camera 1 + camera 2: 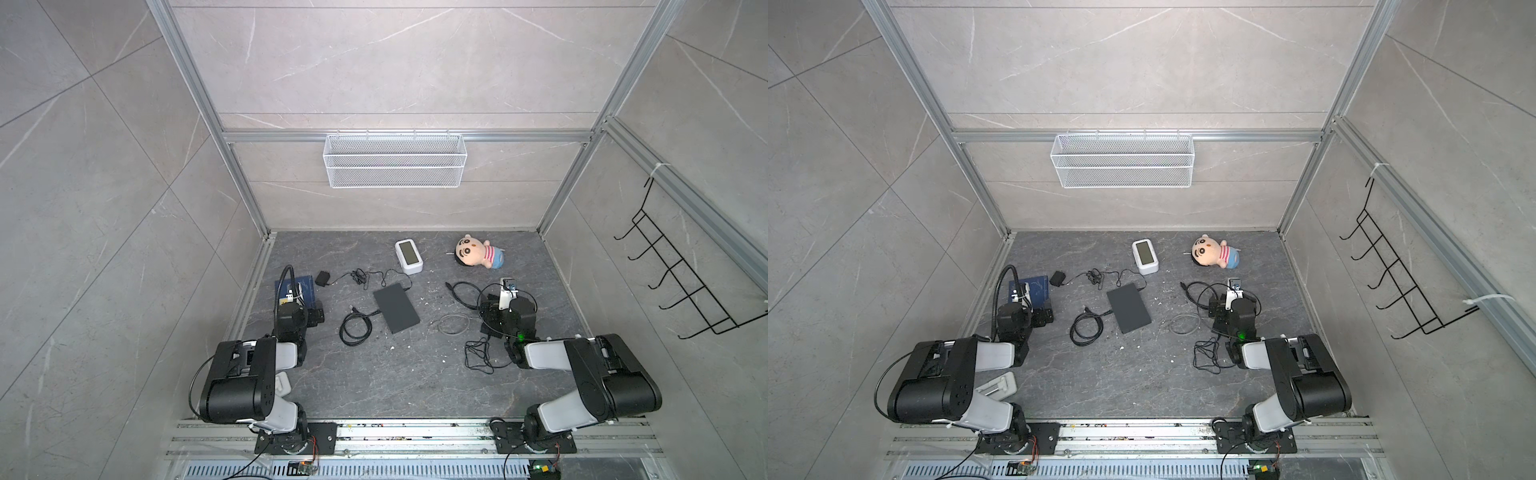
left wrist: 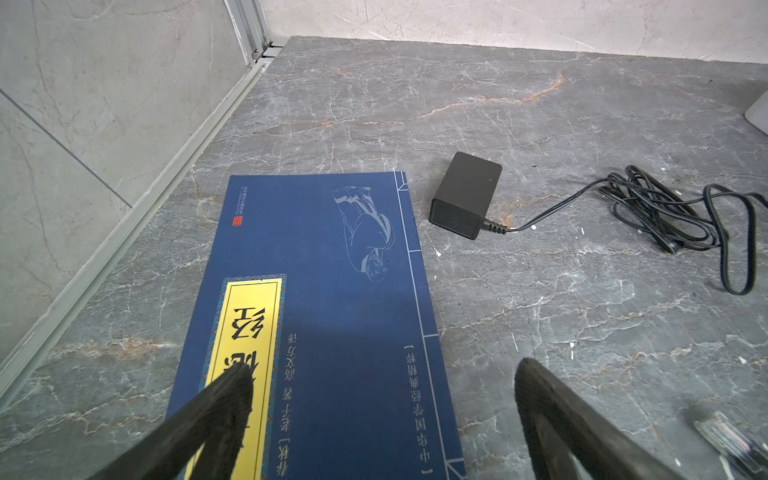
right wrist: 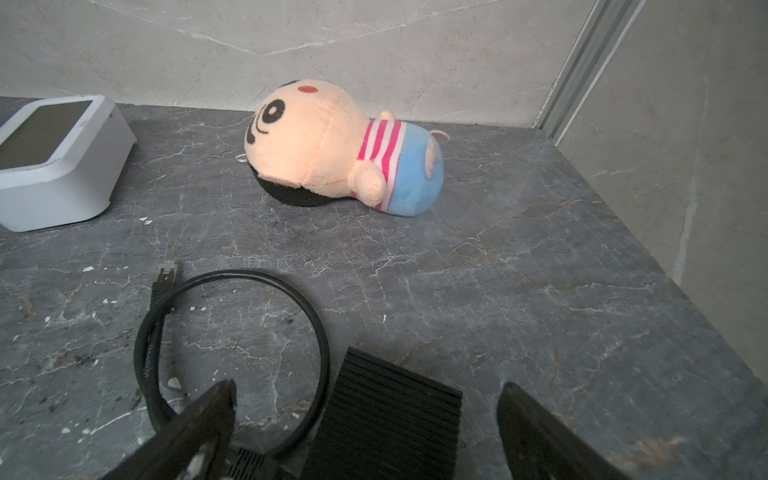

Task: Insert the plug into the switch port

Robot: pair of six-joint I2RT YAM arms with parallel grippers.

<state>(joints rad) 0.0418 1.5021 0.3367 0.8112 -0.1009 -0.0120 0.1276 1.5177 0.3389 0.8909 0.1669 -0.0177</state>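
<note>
- Right end effector (image 3: 368, 391) is spread wide with nothing in it. It's hanging just over a ribbed black box (image 3: 386, 415) on the right side of the table (image 3: 519, 291).
- The plug (image 3: 166, 272) is lying loose on the table, just ahead of that end effector and off to one side, and it isn't in any port. Its black cable (image 3: 322, 332) curls into a loop that passes under one finger and heads toward the ribbed box.
- Left end effector (image 2: 380, 380) is also wide open and empty, sitting over a blue book (image 2: 324, 249). One finger is above the yellow title strip and the other is past the book's edge, over bare table.
- A black power adapter (image 2: 465, 195) sits just beside the book's far corner, with its thin cord bunched up in a tangle.
- There's a dark flat slab (image 1: 397, 307) in the middle of the table between the arms, with a second coiled cable (image 1: 355, 330) right next to it.
- Honestly can't tell whether the slab or the ribbed box is the switch, and no ports show from these angles.
- At the back of the table there's a white screen gadget (image 1: 409, 255) and a plush doll (image 1: 478, 252) lying on its side.
</note>
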